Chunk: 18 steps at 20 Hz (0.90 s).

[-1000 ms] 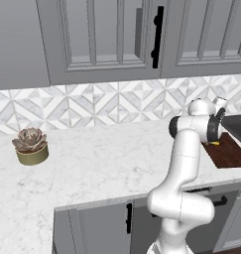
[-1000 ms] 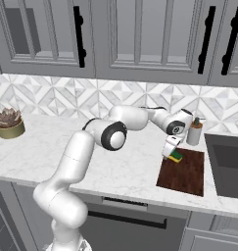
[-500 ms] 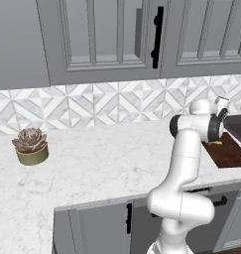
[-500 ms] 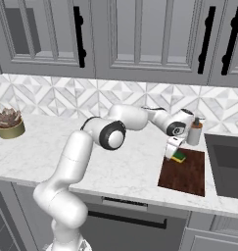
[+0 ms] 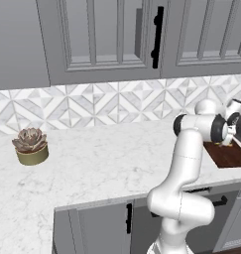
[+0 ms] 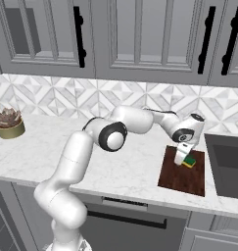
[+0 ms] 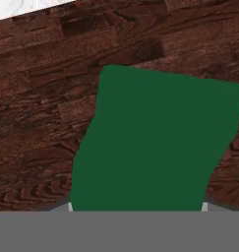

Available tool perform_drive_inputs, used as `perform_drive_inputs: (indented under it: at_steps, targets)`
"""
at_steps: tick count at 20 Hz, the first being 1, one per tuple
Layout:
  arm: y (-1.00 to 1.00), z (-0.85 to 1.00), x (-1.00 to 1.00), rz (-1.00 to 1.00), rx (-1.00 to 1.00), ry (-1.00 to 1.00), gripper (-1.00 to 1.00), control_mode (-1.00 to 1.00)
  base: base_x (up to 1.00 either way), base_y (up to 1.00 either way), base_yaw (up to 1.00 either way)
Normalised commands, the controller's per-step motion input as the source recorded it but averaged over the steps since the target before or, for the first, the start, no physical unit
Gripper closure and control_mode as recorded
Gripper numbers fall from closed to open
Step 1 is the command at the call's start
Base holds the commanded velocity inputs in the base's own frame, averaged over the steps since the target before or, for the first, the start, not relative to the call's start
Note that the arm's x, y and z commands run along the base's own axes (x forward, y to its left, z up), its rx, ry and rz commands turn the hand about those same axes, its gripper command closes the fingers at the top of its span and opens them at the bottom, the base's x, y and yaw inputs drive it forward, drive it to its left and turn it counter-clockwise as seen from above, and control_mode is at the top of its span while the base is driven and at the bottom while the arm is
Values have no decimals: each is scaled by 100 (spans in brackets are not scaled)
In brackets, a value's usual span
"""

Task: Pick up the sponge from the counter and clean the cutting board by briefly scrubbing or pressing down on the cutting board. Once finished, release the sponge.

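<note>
The dark reddish-brown cutting board [image 6: 181,177] lies on the white marble counter [image 6: 130,171], beside the sink. My gripper [image 6: 184,159] points down over the board's far end, shut on the sponge [image 6: 190,162], whose yellow underside rests on or just above the wood. In the hand view the sponge's dark green top [image 7: 158,142] covers the middle, with the board's grain [image 7: 42,108] around it and a sliver of counter [image 7: 22,7] in the top left corner. From the left base the board [image 5: 231,155] shows past the arm at the right edge.
A dark sink basin [image 6: 228,164] adjoins the board on the right. A potted succulent [image 6: 9,123] stands far left on the counter, near the tiled backsplash. Upper cabinets with black handles [image 6: 80,35] hang above.
The gripper has slid the sponge right and a little toward the front across the cutting board. The base has stayed put.
</note>
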Motion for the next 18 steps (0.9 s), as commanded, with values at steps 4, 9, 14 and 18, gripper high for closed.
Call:
perform_drive_inputs:
  at_steps: [4, 9, 14, 18]
  targets:
    - [-47, -51, 0, 0, -6, -1, 100, -100, 0, 0, 0]
    - [-29, -10, 35, 6, 0, -19, 100, -100, 0, 0, 0]
    - [-2, 15, 52, 28, 1, -18, 100, -100, 0, 0, 0]
    - [-4, 16, 22, 16, 0, -8, 100, -100, 0, 0, 0]
